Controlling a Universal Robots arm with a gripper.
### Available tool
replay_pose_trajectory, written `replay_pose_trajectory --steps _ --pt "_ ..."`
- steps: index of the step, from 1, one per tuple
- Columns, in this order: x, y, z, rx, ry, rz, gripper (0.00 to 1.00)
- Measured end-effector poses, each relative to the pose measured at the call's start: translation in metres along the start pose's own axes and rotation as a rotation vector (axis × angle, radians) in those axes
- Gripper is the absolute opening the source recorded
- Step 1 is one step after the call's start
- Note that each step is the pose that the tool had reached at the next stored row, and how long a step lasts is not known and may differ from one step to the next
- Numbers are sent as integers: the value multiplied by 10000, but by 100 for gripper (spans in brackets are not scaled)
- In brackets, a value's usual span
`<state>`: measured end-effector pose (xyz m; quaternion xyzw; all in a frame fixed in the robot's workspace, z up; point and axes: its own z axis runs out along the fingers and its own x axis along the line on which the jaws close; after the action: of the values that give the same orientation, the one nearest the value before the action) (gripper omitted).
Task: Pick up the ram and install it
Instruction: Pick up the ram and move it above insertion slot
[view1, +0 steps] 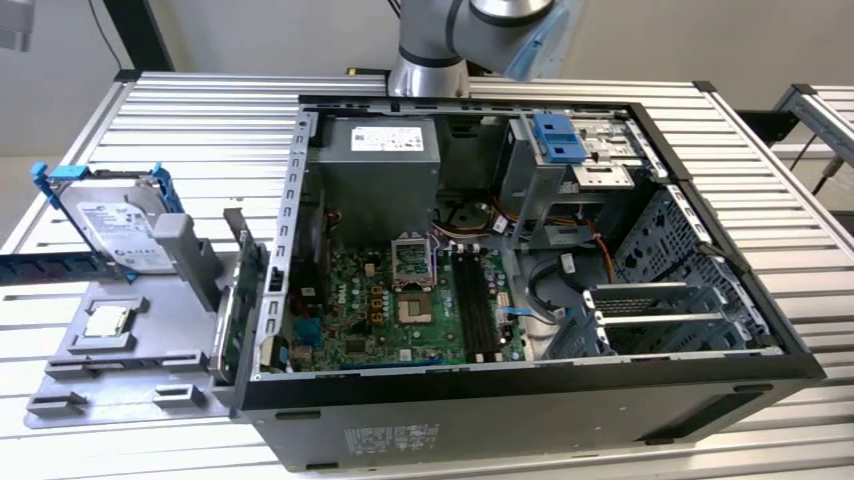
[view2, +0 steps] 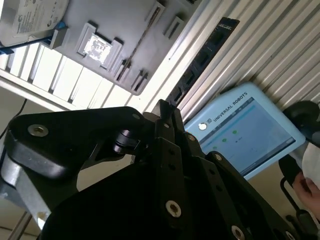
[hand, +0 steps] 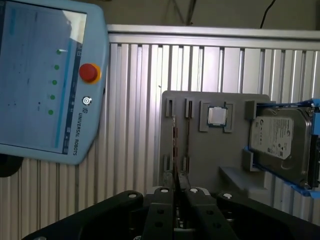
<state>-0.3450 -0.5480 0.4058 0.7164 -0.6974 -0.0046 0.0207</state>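
Slatted table (view1: 200, 130), open PC case (view1: 534, 378): gripper (view2: 163, 107) jaws pinch the ram (view2: 204, 56) clear of the fixture tray (hand: 210, 160); pick looks done, ram not yet in the motherboard slots (view1: 474, 298).

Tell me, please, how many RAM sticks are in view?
1. The ram is clamped in the gripper, seen side-on in the second wrist view. None sit in the motherboard slots in the exterior view.
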Motion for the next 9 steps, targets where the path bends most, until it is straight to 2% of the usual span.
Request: replay_pose_trajectory --steps 5,9 --pt "5 -188 -6 0 0 0 0" --pt "10 -364 -13 0 0 0 0"
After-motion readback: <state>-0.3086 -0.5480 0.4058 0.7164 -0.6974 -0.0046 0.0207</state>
